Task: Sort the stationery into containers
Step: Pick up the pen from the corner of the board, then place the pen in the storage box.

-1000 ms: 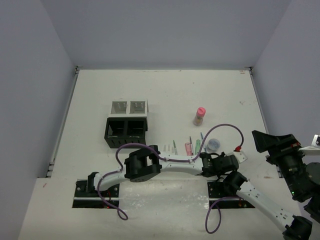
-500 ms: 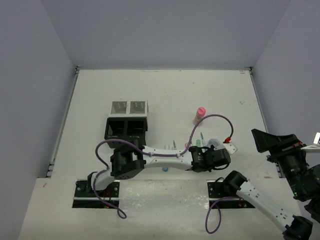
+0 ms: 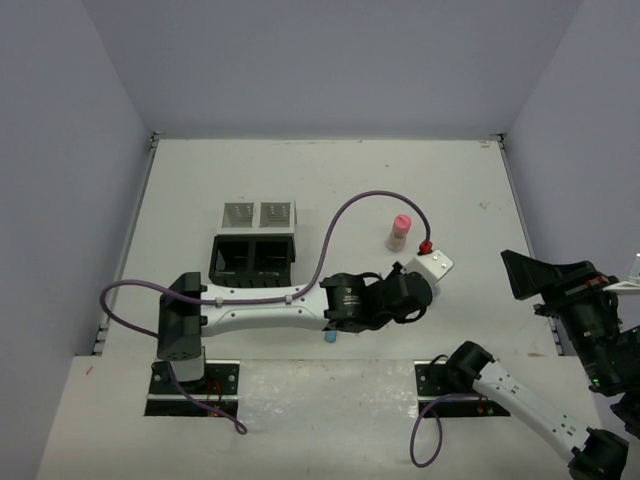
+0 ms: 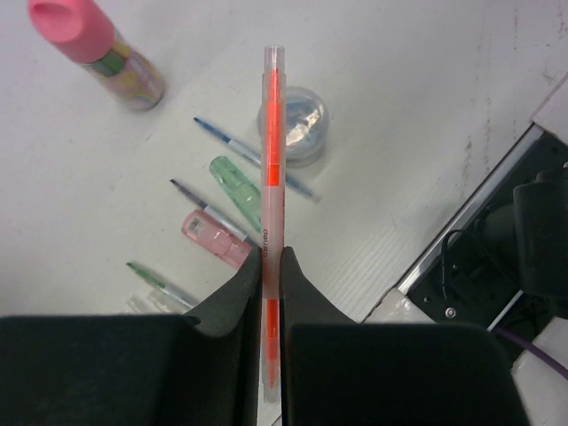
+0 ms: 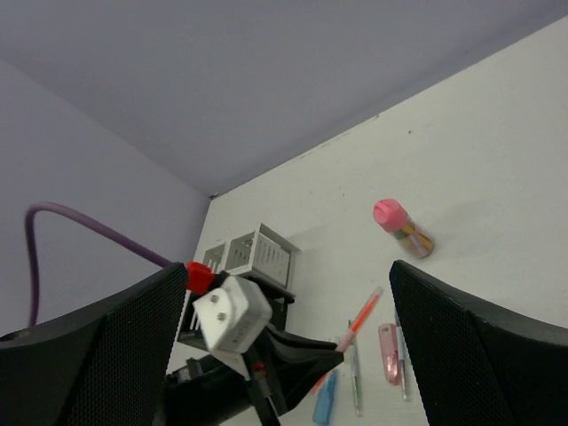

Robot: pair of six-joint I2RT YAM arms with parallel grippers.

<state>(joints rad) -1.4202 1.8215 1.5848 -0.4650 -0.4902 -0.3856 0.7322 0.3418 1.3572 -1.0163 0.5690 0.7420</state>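
Currently mid-carry: orange pen point(image 4: 272, 160) pinched between the narrow left jaws, lifted above the loose pens point(image 4: 226, 140) and round tub point(image 4: 302, 129) on the counter point(image 4: 444, 53). Right jaws wide, holding nothing. Next, likely: swing far-left to the desk organiser point(image 3: 252, 252), tip upright, release into a compartment.

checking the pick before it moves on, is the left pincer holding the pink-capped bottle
No, the left pincer is shut on the orange pen, while the pink-capped bottle lies apart from it.

Glossy clear-plastic orange pen point(image 4: 273, 133)
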